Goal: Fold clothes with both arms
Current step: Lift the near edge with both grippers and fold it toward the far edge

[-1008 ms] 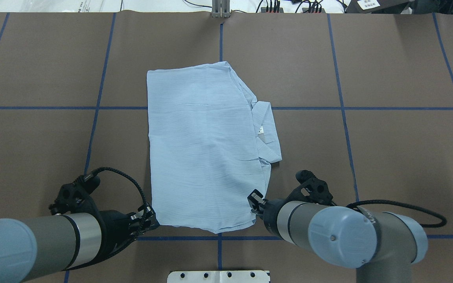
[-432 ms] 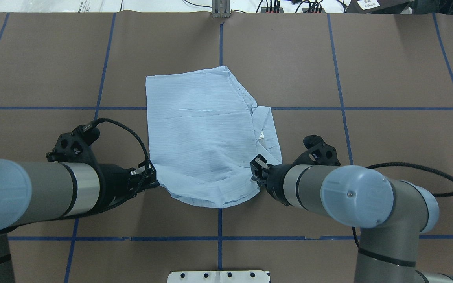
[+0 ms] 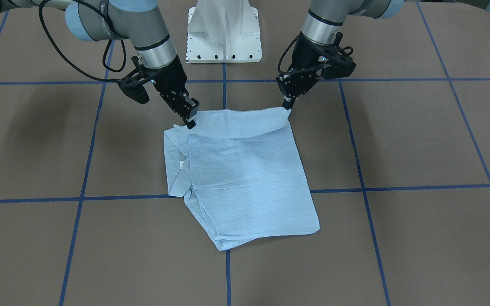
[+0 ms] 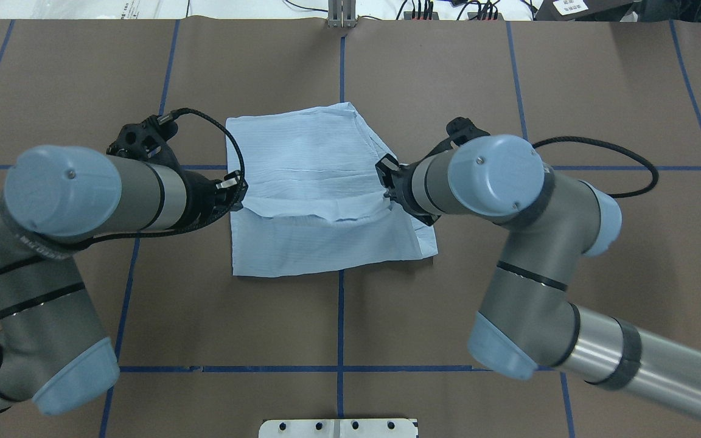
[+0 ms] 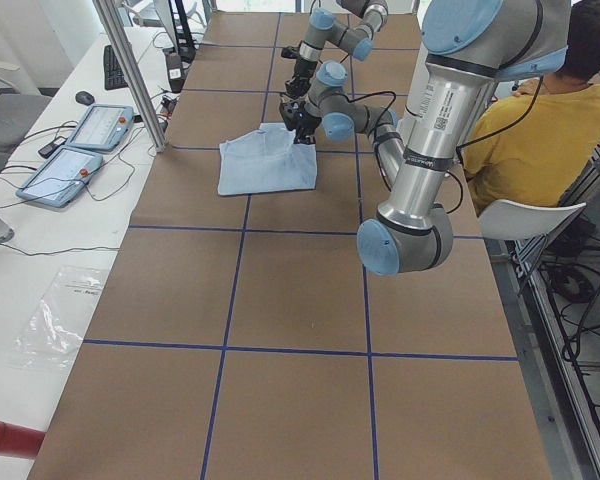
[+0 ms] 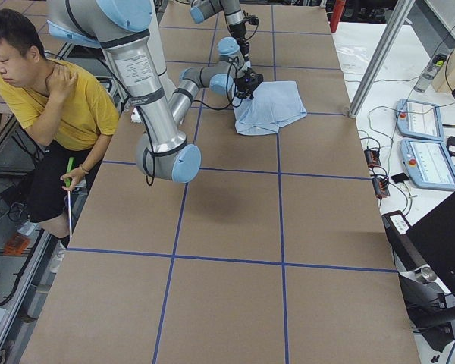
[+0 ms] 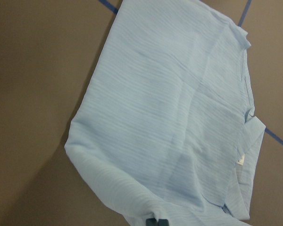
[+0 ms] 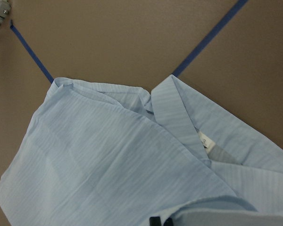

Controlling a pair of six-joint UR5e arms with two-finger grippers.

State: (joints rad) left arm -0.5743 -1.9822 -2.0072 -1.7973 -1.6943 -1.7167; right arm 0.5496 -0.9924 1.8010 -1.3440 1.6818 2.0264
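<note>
At the near edge of the brown tabletop (image 4: 216, 316), close to the robot, a white base plate (image 4: 338, 427) shows. On both sides of it the left arm (image 4: 83, 194) and the right arm (image 4: 496, 176) reach forward over the blue tape lines (image 4: 339, 328).

A little farther lies the shirt (image 4: 302, 243), in the middle of the tabletop, folded into a flat light-blue packet. Its near border rests on the surface. Just beyond that border, the left end effector (image 4: 238, 193) is clenched on one corner of the loose edge. The right end effector (image 4: 385, 182) is clenched on the other corner. The edge hangs between them, raised off the lower layers and sagging slightly in its middle. In the front-facing view the same strip of cloth stretches from one end effector to the other.

The packet is nearly square, a little slanted. The collar (image 3: 177, 165), with a small white label (image 8: 203, 139) inside, points to the robot's right side. Farthest from the robot, the far end of the shirt lies flat on the tabletop.
</note>
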